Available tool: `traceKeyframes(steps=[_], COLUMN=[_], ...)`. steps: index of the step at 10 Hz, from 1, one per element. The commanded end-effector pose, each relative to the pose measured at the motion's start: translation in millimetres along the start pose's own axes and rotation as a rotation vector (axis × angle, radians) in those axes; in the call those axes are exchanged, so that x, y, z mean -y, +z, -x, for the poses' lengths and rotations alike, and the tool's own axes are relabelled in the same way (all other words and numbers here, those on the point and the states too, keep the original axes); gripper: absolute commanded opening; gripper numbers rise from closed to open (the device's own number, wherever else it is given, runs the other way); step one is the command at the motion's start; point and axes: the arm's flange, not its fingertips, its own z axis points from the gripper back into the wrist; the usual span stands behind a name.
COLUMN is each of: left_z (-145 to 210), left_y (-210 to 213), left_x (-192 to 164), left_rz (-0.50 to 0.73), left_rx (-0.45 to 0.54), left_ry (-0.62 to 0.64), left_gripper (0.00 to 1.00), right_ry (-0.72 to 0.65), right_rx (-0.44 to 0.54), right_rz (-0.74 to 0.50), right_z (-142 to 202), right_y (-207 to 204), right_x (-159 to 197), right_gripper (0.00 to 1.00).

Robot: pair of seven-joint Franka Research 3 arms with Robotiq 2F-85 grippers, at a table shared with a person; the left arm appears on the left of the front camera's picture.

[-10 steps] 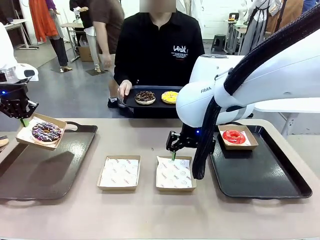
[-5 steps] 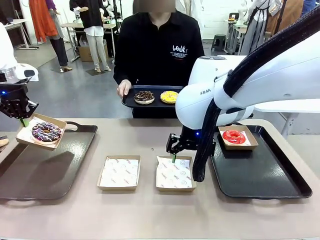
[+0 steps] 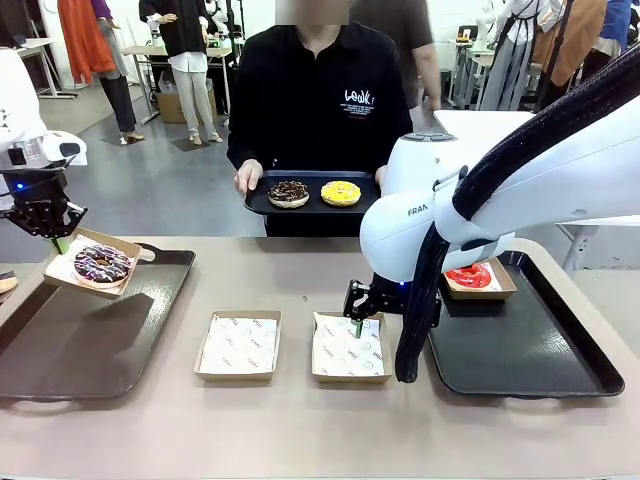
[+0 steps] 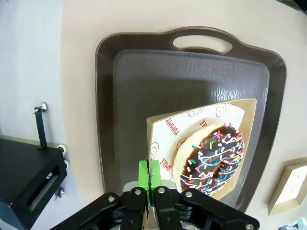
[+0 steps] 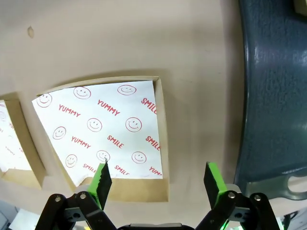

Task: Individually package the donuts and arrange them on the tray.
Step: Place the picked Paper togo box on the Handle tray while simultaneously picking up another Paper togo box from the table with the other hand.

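Note:
My left gripper [image 3: 60, 242] [image 4: 149, 173] is shut on the edge of a paper-lined cardboard box [image 4: 165, 132]. It holds the box tilted above the left tray [image 3: 90, 340] [image 4: 144, 72]. In the box lies the purple sprinkled donut [image 3: 102, 263] [image 4: 216, 155]. My right gripper [image 3: 357, 322] [image 5: 157, 178] hangs open just over an empty lined box [image 3: 348, 347] [image 5: 103, 129]. The red donut [image 3: 468, 276] sits boxed on the right tray [image 3: 520, 350]. The person holds a small dark tray [image 3: 310, 207] with the chocolate donut [image 3: 289, 192] and the yellow donut [image 3: 340, 192].
A second empty lined box [image 3: 238, 344] lies left of the first one on the beige table [image 3: 300, 430]. The right tray's edge and handle [image 5: 273, 96] run beside my right gripper. A black stand [image 4: 29, 177] is off the table by the left tray.
My left gripper has shifted slightly right with the boxed donut. My right gripper has sunk a little lower and to the right over the empty box.

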Motion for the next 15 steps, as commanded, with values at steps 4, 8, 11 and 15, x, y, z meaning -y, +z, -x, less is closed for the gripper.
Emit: traceKeyframes(steps=[4, 8, 11, 15], left_z=[-28.2, -40.1, -48.7, -59.0], left_y=[-19.7, -37.7, -44.6, -52.5], left_x=[1.3, 6.6, 8.2, 8.3], left_rz=[0.029, 0.032, 0.041, 0.034], left_rx=[-0.038, -0.082, -0.079, -0.096], left_ry=[-0.033, -0.071, -0.050, -0.034], left_gripper=[0.01, 0.01, 0.01, 0.01], right_ry=[-0.001, -0.007, -0.004, -0.004], right_rx=[0.039, 0.016, 0.014, 0.012], right_rz=[0.014, 0.026, 0.029, 0.027], right_z=[-7.0, -12.7, -13.4, -13.1], right_y=[-23.1, -36.4, -38.7, -39.3], right_x=[-5.2, -6.2, -6.8, -5.2], right_gripper=[1.00, 1.00, 1.00, 1.00])
